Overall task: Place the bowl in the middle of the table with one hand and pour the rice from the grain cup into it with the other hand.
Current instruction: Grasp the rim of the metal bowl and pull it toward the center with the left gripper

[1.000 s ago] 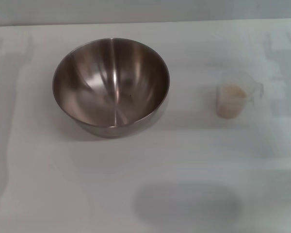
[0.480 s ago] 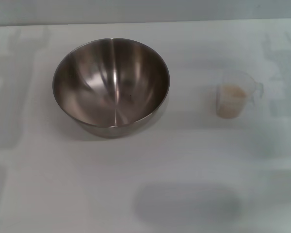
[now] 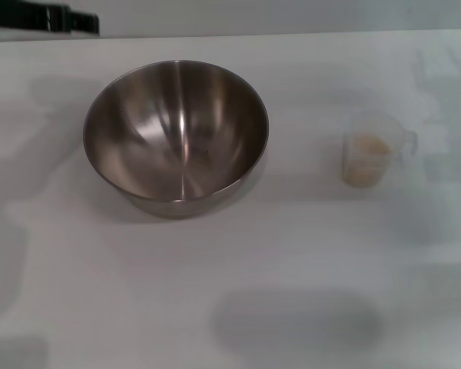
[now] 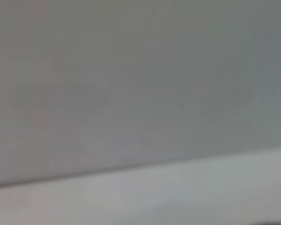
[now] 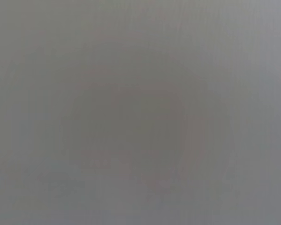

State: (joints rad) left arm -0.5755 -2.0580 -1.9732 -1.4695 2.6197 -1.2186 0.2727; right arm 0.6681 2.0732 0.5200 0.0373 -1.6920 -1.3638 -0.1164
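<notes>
Bowl (image 3: 176, 138) sits well apart from left gripper (image 3: 42, 17) at far corner; grip state unclear

Bowl (image 3: 176, 138): brushed metal, silver-grey, inner wall glossy with bright streaks of reflected light running to the base. Cup (image 3: 374, 150): clear plastic, smooth, walls faintly hazy. Rice (image 3: 366, 160) in it: matt, pale beige, granular. Tabletop (image 3: 230, 269): plain white, smooth, matt to low sheen, carrying soft shadows only. Dark part at far left corner: black, matt; material unclear.
</notes>
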